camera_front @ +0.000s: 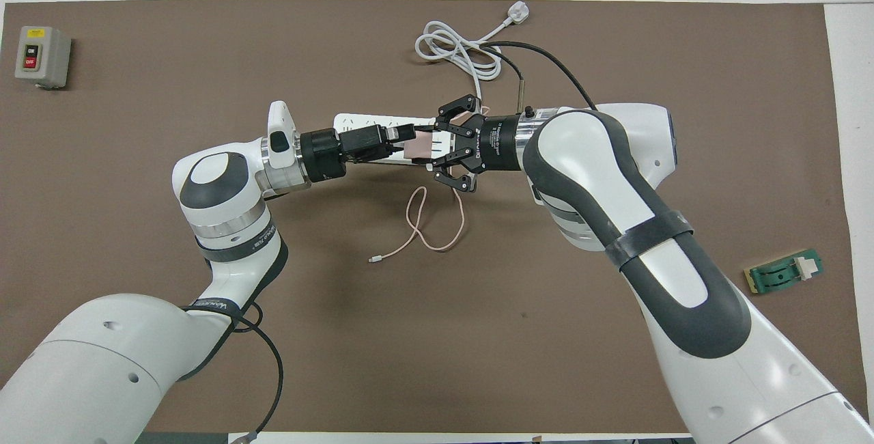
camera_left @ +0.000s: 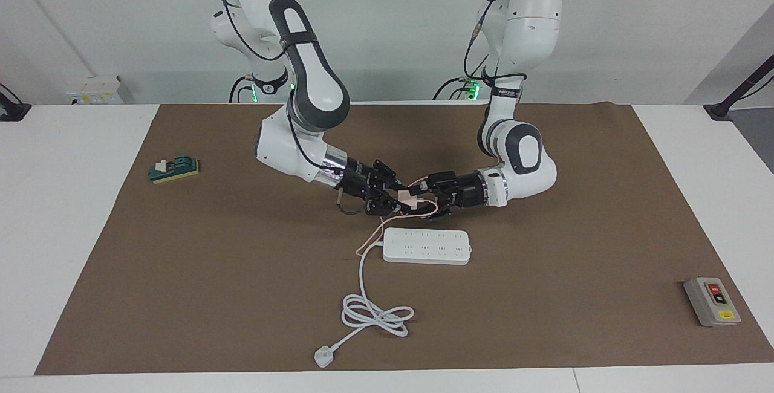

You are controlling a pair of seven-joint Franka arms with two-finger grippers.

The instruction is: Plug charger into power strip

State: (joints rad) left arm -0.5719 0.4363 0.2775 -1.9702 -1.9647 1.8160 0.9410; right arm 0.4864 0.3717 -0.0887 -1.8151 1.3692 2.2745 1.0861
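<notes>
The charger (camera_left: 410,200) — light, rigid, slick, best pinched across its flat sides — hangs over the counter beside the power strip (camera_left: 427,246), clamped in the closed right hand (camera_left: 396,201), with the left hand (camera_left: 427,198) spread wide around it.

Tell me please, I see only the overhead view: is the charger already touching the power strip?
Observer: No. In the facing view the charger, in the shut right gripper, hangs in the air, clear of the power strip; brown mat shows between them.
Operator: Is any socket under the arms occupied?
Observer: No; the whole strip shows there, nothing plugged in.
Operator: And the left gripper?
Observer: The left gripper, open, is level with the charger, facing it.
</notes>
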